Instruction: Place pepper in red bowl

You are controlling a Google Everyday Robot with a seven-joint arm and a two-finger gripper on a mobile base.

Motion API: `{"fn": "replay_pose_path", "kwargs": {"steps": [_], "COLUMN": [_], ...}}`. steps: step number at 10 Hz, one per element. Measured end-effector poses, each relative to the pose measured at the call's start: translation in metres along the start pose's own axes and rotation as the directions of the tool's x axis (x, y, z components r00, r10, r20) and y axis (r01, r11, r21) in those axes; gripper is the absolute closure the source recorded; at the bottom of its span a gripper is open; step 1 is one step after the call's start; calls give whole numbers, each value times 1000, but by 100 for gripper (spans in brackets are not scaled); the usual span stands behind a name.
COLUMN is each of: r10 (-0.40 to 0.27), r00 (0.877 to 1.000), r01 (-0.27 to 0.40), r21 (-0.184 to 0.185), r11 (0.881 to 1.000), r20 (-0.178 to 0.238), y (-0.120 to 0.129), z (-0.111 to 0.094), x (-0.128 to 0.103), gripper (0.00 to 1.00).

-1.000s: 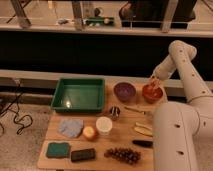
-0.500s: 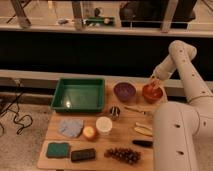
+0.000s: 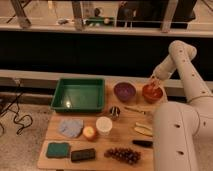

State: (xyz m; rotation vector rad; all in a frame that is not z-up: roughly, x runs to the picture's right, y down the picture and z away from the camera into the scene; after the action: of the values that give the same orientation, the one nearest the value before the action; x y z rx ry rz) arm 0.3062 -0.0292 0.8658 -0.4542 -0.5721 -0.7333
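Note:
The red bowl point(image 3: 151, 93) stands at the back right of the wooden table point(image 3: 100, 150), next to the purple bowl point(image 3: 124, 91). My gripper point(image 3: 155, 84) hangs just above the red bowl, at its back rim, at the end of the white arm that bends in from the right. The pepper does not show as a separate thing; it may be at the gripper or inside the bowl, I cannot tell which.
A green tray point(image 3: 79, 94) lies at the back left. In front are a small metal cup point(image 3: 115, 112), a white cup point(image 3: 104, 125), a round orange-yellow fruit point(image 3: 90, 133), a blue cloth point(image 3: 71, 127), a green sponge point(image 3: 58, 150), a dark block point(image 3: 83, 155), grapes point(image 3: 122, 155) and banana slices point(image 3: 143, 130).

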Motion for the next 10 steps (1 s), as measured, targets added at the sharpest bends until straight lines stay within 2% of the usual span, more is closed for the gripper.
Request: {"fn": "replay_pose_path", "kwargs": {"steps": [1, 2, 3, 10], "r10": [0, 0, 0, 0], "r00": [1000, 1000, 1000, 1000], "r01": [0, 0, 0, 0], "r21": [0, 0, 0, 0], "r11": [1000, 1000, 1000, 1000], "r20": [0, 0, 0, 0], "y": [0, 0, 0, 0], "z": [0, 0, 0, 0], "x": [0, 0, 0, 0], "gripper": [96, 100, 97, 29]}}
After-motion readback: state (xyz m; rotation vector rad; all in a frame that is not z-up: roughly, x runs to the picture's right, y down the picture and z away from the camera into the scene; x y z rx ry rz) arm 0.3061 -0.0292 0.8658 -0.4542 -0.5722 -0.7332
